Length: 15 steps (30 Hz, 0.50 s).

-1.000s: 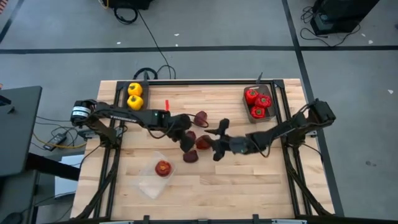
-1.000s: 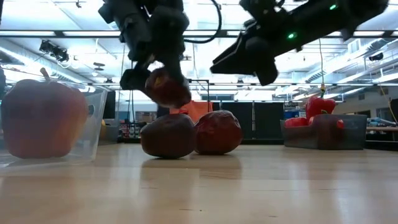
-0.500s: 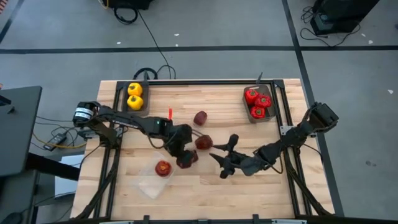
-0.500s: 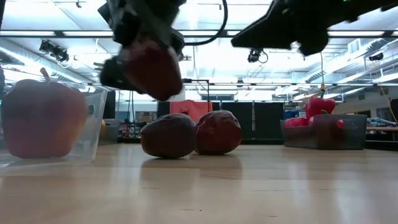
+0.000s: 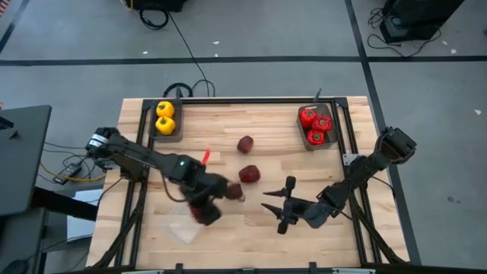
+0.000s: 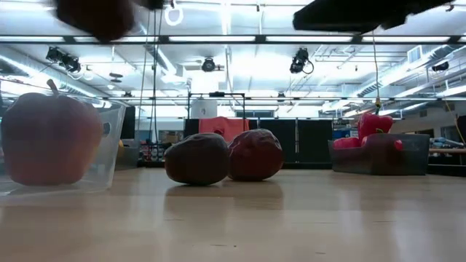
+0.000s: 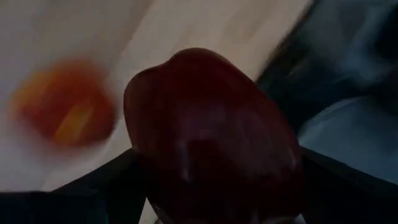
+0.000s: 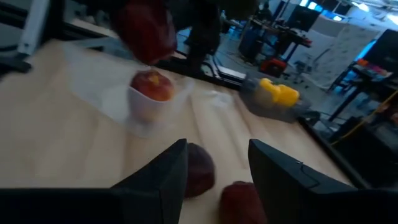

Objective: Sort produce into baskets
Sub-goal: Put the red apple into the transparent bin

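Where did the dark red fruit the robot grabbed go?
The left gripper holds the dark red fruit above the clear tray, beside the apple.

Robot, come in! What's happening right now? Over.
Left gripper shut on maroon fruit, over clear tray. Right gripper open, empty. Nothing in the way.

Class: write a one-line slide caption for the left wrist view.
Left gripper holds a maroon fruit over the table, a blurred apple beyond.

A light wooden table [image 5: 251, 228] is carrying two grey trays [image 5: 157, 131] and [image 5: 327, 140] at its far corners, a clear tray [image 5: 179, 227] near-left, and three maroon fruits [image 5: 245, 144], [image 5: 249, 174], [image 5: 233, 192] lying mid-table.
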{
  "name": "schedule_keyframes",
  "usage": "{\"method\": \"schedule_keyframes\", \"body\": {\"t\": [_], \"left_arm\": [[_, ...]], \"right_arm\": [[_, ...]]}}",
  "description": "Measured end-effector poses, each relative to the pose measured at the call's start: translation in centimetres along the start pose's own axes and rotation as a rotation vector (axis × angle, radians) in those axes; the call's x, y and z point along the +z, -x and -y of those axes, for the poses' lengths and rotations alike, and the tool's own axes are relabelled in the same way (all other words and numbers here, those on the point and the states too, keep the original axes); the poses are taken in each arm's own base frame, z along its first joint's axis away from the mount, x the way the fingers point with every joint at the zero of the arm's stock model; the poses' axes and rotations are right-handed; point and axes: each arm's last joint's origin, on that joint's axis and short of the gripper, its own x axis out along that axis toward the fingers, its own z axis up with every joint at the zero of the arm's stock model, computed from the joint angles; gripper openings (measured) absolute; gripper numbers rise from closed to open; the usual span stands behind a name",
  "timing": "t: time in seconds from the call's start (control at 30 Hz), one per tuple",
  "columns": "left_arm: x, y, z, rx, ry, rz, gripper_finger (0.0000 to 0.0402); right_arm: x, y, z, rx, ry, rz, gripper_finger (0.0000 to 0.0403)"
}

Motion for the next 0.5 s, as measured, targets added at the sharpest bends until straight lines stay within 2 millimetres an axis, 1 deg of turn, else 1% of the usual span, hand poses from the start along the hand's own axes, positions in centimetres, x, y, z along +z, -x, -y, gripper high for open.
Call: {"method": "schedule_keyframes", "body": {"t": [0.13, 0.23, 0.3, 0.43, 0.5], "left_arm": [[-3.7, 0.8, -0.9, 0.258, 0.099, -0.182, 0.0334], [-5.5, 0.3, -1.2, 0.339, 0.153, -0.271, 0.0334], [-6.1, -0.6, -1.1, 0.317, 0.155, -0.289, 0.0334], [-5.8, -3.0, -0.4, 0.207, 0.137, -0.26, 0.0335], [-5.5, -3.8, -0.4, 0.182, 0.132, -0.238, 0.0335]], "right_arm": [[0.1, 0.9, -0.7, 0.033, -0.046, 0.012, 0.018], [0.1, 1.4, -1.2, 0.056, -0.087, 0.018, 0.018], [0.2, 1.8, -1.5, 0.07, -0.109, 0.022, 0.0181], [0.2, 2.6, -2.1, 0.099, -0.148, 0.028, 0.0181], [0.2, 3.0, -2.3, 0.115, -0.17, 0.031, 0.0181]]}}
